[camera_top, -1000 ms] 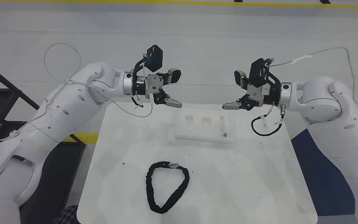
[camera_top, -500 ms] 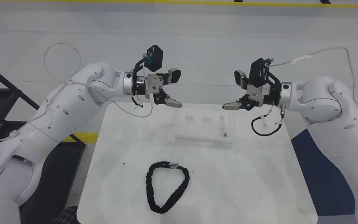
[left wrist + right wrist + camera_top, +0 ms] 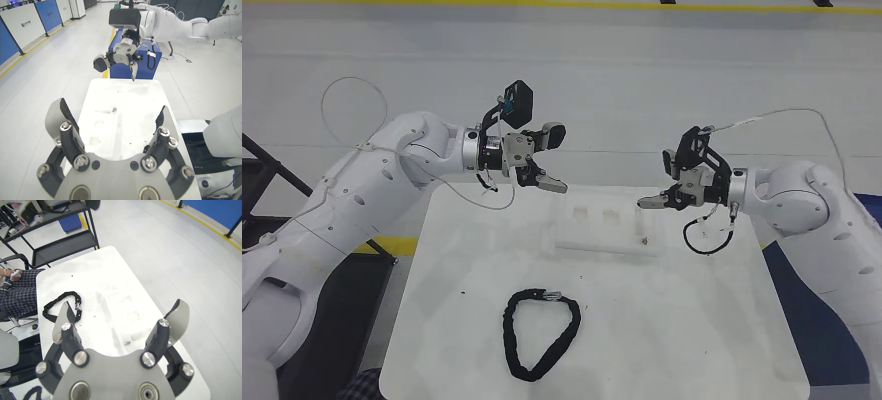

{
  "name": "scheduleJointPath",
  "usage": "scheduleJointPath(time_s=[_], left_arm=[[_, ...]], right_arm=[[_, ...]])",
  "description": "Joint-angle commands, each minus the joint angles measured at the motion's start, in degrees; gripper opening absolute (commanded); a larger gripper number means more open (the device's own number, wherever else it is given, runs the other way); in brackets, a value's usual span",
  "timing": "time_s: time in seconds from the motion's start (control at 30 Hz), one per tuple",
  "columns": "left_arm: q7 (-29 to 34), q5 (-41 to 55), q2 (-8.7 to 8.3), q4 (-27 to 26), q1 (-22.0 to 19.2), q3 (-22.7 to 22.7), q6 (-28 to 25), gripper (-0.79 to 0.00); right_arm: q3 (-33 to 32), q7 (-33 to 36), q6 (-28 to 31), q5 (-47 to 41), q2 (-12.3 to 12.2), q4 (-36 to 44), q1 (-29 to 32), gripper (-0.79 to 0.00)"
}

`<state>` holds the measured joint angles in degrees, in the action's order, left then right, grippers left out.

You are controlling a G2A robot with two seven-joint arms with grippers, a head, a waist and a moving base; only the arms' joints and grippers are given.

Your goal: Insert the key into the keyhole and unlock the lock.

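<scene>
1. My right gripper (image 3: pixel 660 185) hangs open with its jaws spread wide and nothing between them.
2. The key (image 3: pixel 127 343) lies flat on the white foam tray (image 3: pixel 592 243), at the tray end closest to this gripper. It sits far below the fingertips and a little to the side of them, toward the robot's body.
3. My left gripper (image 3: pixel 550 158) is also open and empty. From it the key (image 3: pixel 114 109) is well apart, straight ahead of the jaws at the tray's far end.
4. The right arm is clearly the nearer of the 2, so I would take the key with it. I judge the move to be mostly a descent with a small sideways shift.
5. The key is too small for me to tell its long axis, so I would check that before closing on it.
6. The chain lock (image 3: pixel 540 333) lies well apart from both grippers, farther toward the robot's body. Its metal end (image 3: pixel 77 306) lies on the side of the loop facing the tray.
</scene>
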<state>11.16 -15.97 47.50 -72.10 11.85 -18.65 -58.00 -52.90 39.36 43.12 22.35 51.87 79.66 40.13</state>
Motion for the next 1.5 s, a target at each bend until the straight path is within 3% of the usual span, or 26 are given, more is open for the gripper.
scheduleJointPath(time_s=[0.0, 0.43, 0.53, 0.73, 0.93, 1.47], left_arm=[[0.00, 0.00, 0.00, 0.00, 0.00, 0.00, 0.00, 0.000], [0.00, 0.00, 0.00, 0.00, 0.00, 0.00, 0.00, 0.000], [0.00, 0.00, 0.00, 0.00, 0.00, 0.00, 0.00, 0.000], [0.00, 0.00, 0.00, 0.00, 0.00, 0.00, 0.00, 0.000], [0.00, 0.00, 0.00, 0.00, 0.00, 0.00, 0.00, 0.000], [0.00, 0.00, 0.00, 0.00, 0.00, 0.00, 0.00, 0.000]], right_arm=[[0.67, 0.94, -1.40, 0.21, 0.17, -1.26, 0.21, 0.000], [6.05, 9.29, -22.25, -0.84, 2.59, -6.50, 0.03, 0.000], [7.20, 9.69, -28.29, -3.20, 3.57, -8.33, 0.02, 0.000], [10.16, 9.53, -34.60, -3.98, 5.51, -11.31, -0.21, 0.000], [12.76, 10.53, -39.27, -3.56, 7.27, -13.07, -0.60, 0.000], [13.01, 10.93, -39.39, -3.72, 7.45, -13.10, -0.66, 0.000]])
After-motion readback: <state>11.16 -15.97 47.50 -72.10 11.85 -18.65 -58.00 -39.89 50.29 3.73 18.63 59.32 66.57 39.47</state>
